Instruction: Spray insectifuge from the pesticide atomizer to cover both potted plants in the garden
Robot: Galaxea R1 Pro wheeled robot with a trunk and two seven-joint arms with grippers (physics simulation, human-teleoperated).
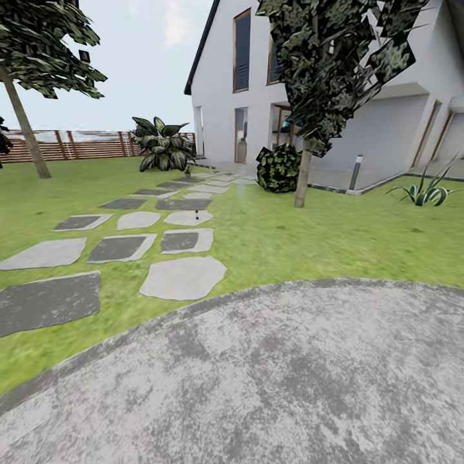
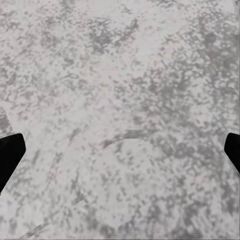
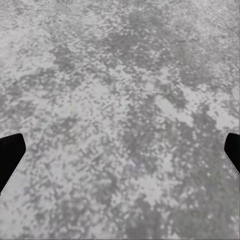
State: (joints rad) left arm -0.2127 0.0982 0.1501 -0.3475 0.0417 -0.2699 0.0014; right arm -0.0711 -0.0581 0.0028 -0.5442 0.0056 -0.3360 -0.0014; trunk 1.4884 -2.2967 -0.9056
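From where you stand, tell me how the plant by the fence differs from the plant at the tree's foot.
The broad-leaved plant by the wooden fence is loose and spreading, with large pointed leaves; the round bush beside the tree trunk is compact, dense and small-leaved. The first stands left of the stepping stones, the second right. Both are dark green and low.

A round paved area [image 1: 290,386] lies nearest. Beyond it spreads the lawn [image 1: 309,238], with stone slabs [image 1: 183,277] running away on the left toward a house [image 1: 322,96]. A fence [image 1: 77,145] stands far left, a tree [image 1: 300,174] at centre.
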